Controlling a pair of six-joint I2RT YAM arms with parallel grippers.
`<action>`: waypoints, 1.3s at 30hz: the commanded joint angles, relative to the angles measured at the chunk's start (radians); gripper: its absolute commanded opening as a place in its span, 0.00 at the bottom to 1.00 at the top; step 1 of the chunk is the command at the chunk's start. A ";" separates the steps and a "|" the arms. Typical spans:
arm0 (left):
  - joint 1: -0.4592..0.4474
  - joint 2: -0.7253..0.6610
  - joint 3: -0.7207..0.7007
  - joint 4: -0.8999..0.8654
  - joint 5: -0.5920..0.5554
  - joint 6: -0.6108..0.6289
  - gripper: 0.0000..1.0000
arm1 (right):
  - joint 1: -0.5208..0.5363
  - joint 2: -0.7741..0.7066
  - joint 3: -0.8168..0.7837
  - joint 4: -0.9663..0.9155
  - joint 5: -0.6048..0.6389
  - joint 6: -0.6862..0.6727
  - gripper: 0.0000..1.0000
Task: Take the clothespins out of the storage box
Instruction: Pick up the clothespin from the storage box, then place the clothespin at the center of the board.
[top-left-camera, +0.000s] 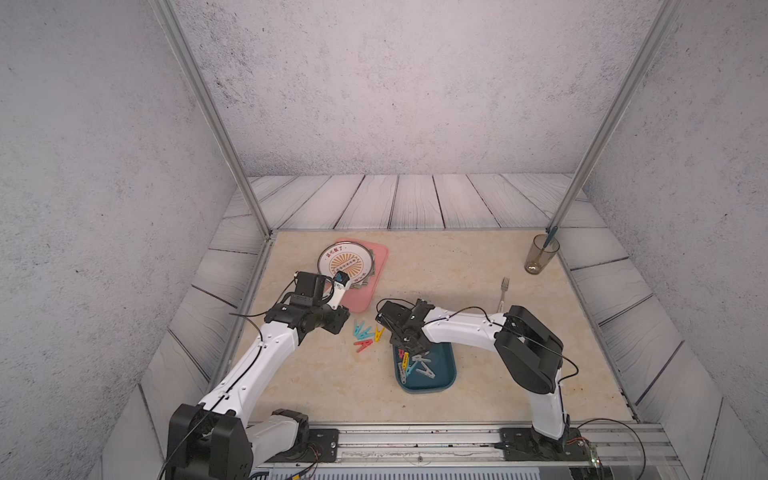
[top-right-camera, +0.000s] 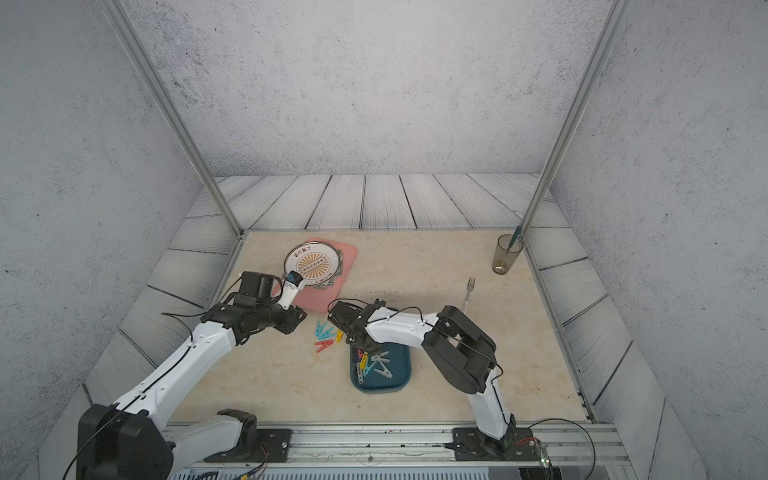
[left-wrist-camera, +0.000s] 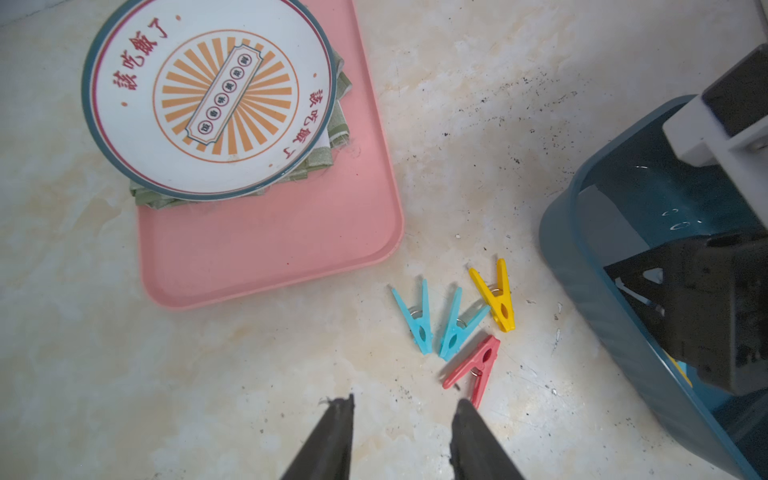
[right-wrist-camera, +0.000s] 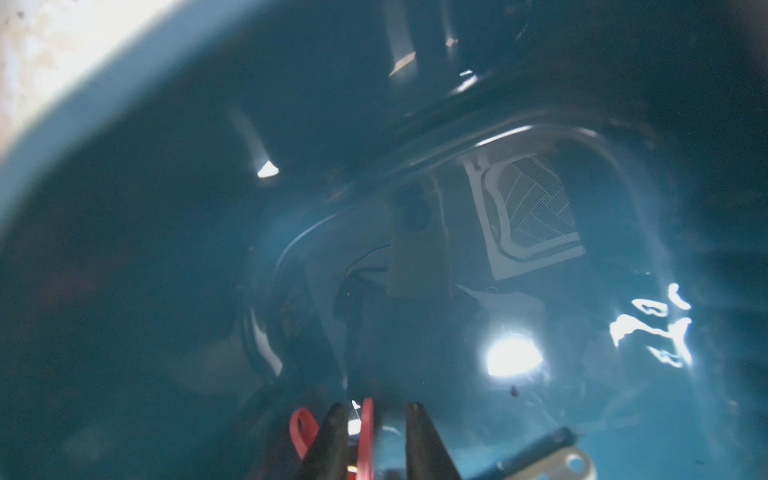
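Four clothespins (two teal, one yellow, one red) are lying in a loose cluster on the pale marbled surface, between the pink tray and the storage box, and they are touching neither. Several more are resting inside the storage box, bunched toward the side nearest that cluster; grey, teal, yellow and red ones are showing there in both top views. The right end effector is reaching down into the far end of the box, over that bunch. In the right wrist view its jaws are standing narrow around one leg of a red clothespin, and a gap is showing between that leg and one finger, so they are not clamping it. The left end effector is hovering over bare surface just beside the cluster, its jaws standing moderately apart with nothing between them. A decorated round plate is sitting on a folded green cloth on the pink tray. A metal fork is lying beyond the right arm, and a glass is standing at the far right corner.
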 joint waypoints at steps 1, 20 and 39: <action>0.015 -0.012 -0.020 0.010 0.013 0.000 0.44 | 0.008 0.043 -0.018 0.014 0.028 0.017 0.23; 0.021 -0.063 -0.045 0.029 -0.036 0.003 0.44 | 0.008 -0.249 -0.094 0.133 0.123 -0.377 0.03; 0.186 -0.042 -0.044 0.060 -0.058 -0.046 0.48 | 0.190 0.040 0.242 -0.019 -0.042 -0.915 0.05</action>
